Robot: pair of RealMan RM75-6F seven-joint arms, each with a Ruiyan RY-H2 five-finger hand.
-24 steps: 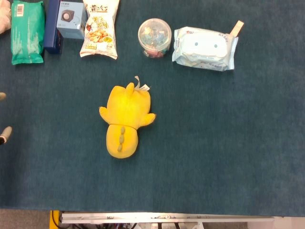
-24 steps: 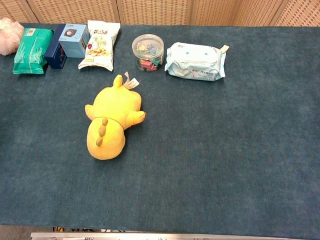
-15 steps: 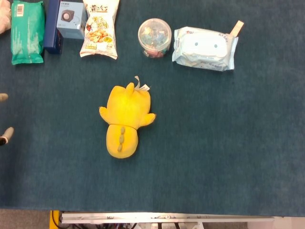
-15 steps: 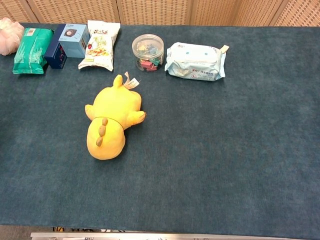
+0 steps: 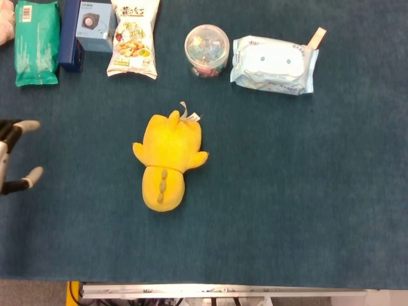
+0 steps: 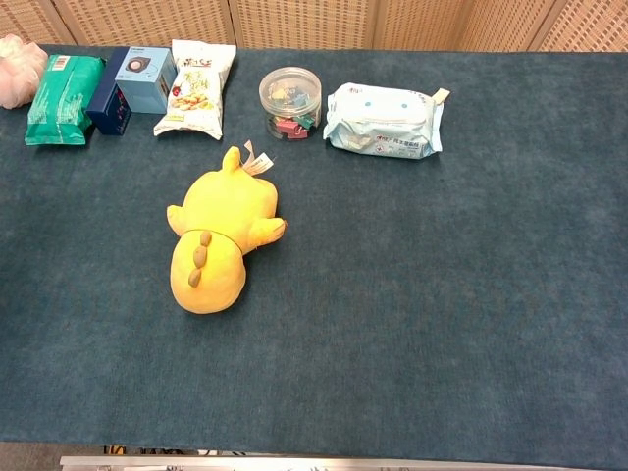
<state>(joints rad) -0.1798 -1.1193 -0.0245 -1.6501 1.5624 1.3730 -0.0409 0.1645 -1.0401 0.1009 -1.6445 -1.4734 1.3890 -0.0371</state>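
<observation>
A yellow plush dinosaur toy (image 5: 167,160) lies flat on the dark teal cloth-covered worktop (image 5: 306,191), left of the middle, its tail with a white tag pointing to the far side. Well apart from it, at the left edge of the head view, the left hand (image 5: 13,157) holds nothing, its fingers (image 5: 29,125) spread apart. The right hand is out of sight. Along the far edge stand a green packet (image 5: 36,42), a dark blue box (image 5: 71,37), a snack bag (image 5: 134,38), a clear round tub (image 5: 206,49) and a pale blue wipes pack (image 5: 273,64).
</observation>
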